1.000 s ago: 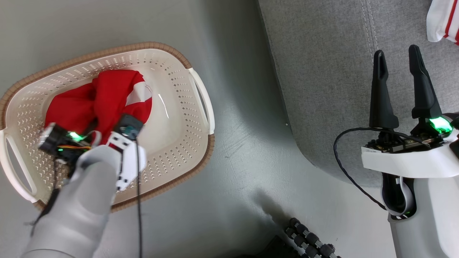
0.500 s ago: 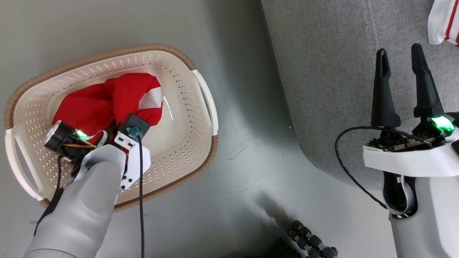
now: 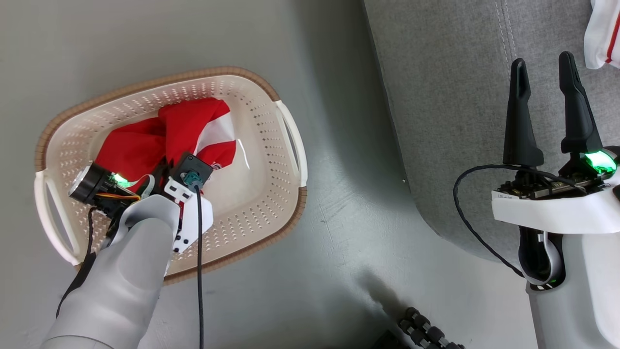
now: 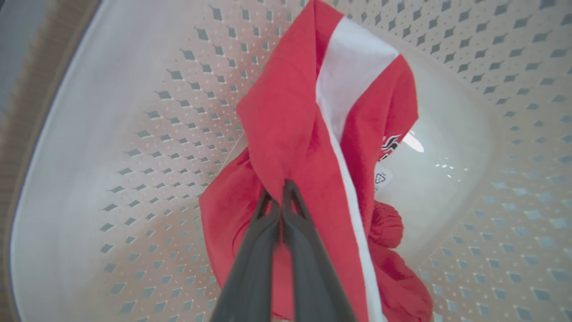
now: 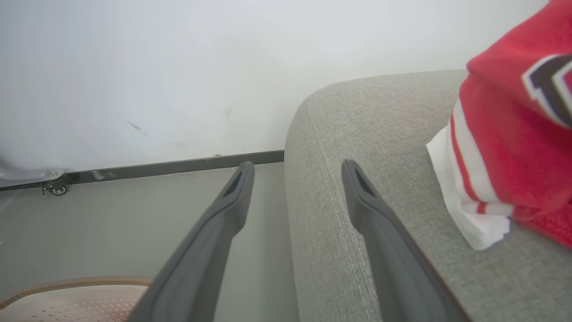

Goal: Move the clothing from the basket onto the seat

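A red jersey (image 3: 169, 138) with a white panel lies bunched in the cream basket (image 3: 264, 203) on the floor at the left. My left gripper (image 4: 281, 190) reaches down into the basket (image 4: 111, 143), its dark fingers shut on a fold of the red jersey (image 4: 286, 125), which hangs in a peak from them. A second red and white jersey (image 3: 603, 36) lies on the grey seat (image 3: 445, 97) at the upper right. My right gripper (image 3: 543, 70) stands open over the seat (image 5: 357, 125), left of that jersey (image 5: 514, 147), with nothing between its fingers.
Grey floor (image 3: 339, 218) separates the basket from the seat's rounded corner. A black ribbed object (image 3: 428, 334) lies at the bottom edge. In the right wrist view a white wall with a dark baseboard (image 5: 178, 167) stands behind the seat, with a small caster (image 5: 56, 188) at the left.
The whole head view has slid right, so the camera moved. The red fabric is drawn up tighter around my left gripper and more of its white panel shows. The right arm holds still.
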### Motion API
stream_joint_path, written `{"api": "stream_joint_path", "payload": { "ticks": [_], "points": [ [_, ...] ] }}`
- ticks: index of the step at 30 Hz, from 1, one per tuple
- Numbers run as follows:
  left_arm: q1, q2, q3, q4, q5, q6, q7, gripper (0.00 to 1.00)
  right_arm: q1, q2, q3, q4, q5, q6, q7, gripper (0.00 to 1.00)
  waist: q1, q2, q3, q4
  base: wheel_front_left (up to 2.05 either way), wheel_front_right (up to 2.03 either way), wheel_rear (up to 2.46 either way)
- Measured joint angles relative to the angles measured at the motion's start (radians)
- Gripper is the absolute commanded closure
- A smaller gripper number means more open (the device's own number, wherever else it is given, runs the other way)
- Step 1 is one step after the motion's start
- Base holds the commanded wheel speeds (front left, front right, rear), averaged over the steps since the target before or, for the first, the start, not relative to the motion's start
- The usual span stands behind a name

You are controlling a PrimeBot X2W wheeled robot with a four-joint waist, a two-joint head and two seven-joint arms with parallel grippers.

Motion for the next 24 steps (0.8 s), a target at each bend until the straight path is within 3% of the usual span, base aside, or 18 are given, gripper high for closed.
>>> {"api": "stream_joint_path", "payload": {
  "ticks": [24],
  "points": [
    [0.004, -0.046, 0.015, -0.041, -0.04, 0.025, -0.128, 1.0, 0.0, -0.001, 0.0, 0.026, -0.007, 0.0, 0.0, 0.0, 0.0, 0.0, -0.093, 0.063, 0.0, 0.0, 0.0]
  ]
}}
